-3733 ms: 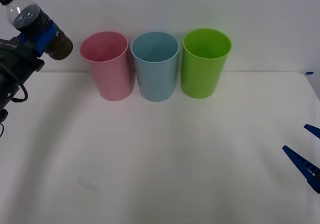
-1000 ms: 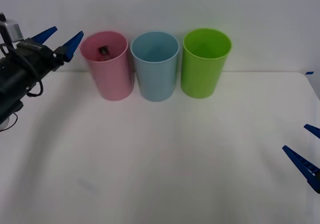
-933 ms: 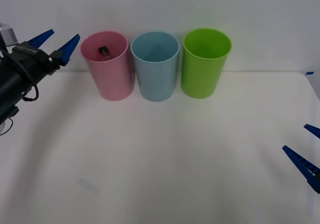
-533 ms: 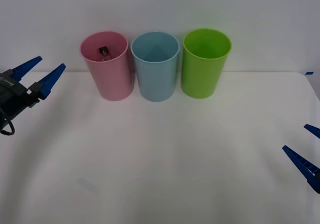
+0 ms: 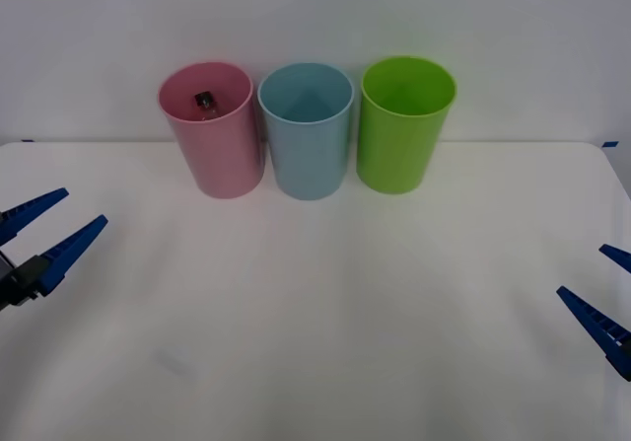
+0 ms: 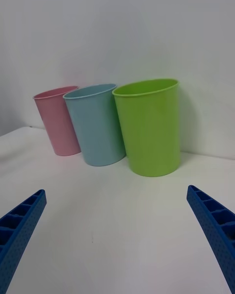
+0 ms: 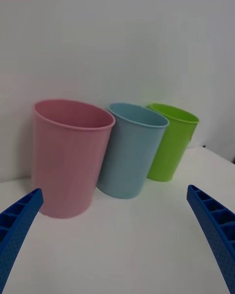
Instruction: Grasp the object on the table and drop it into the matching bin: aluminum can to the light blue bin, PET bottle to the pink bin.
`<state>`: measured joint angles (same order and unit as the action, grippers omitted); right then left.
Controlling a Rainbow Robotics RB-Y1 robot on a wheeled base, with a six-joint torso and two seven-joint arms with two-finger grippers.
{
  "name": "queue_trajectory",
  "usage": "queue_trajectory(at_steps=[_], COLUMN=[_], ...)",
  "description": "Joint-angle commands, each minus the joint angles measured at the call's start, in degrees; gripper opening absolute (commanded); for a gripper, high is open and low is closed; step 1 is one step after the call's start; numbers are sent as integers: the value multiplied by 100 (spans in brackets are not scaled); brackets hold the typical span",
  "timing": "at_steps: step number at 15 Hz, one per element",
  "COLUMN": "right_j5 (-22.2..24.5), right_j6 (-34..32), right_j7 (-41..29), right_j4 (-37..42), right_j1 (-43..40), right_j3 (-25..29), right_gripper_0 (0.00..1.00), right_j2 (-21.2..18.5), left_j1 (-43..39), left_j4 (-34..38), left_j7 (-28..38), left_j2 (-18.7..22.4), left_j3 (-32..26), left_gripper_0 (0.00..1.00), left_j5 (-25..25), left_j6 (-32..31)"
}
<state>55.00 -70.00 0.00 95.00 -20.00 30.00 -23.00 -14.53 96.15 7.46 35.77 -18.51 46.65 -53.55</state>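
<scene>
Since the earlier frames, the left gripper has been drawn back from beside the pink rim to the lower left of the front view, where its blue ribbed fingers are spread wide and nothing is carried. The small clear plastic bottle with the black screw cap is seen inside the tall pink plastic cup-shaped bin at the upper left, so the drop is judged done and the retreat is explained. Just beside it stand the tall light blue plastic bin and the green plastic bin. The right gripper is parked at the lower right edge, fingers likewise spread, above the white table.
</scene>
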Motion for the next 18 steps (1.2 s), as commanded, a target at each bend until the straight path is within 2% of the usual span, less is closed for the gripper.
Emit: queue_trajectory(at_steps=[1, 5, 12, 18], right_j5=[0, 0, 0, 0], right_j6=[0, 0, 0, 0], right_j7=[0, 0, 0, 0], right_j4=[0, 0, 0, 0], right_j1=[0, 0, 0, 0], right_j3=[0, 0, 0, 0], right_gripper_0=[100, 100, 100, 100], right_j2=[0, 0, 0, 0], left_j1=[-349, -709, -1184, -1158], left_j4=[18, 18, 9, 18], left_j7=[-386, -878, -1150, -1405], left_j2=[-9, -27, -27, -27], left_j3=[23, 14, -249, -293], left_gripper_0=[100, 100, 100, 100], left_j5=[-104, -218, -218, 81], left_j6=[-103, -358, -1008, -1184])
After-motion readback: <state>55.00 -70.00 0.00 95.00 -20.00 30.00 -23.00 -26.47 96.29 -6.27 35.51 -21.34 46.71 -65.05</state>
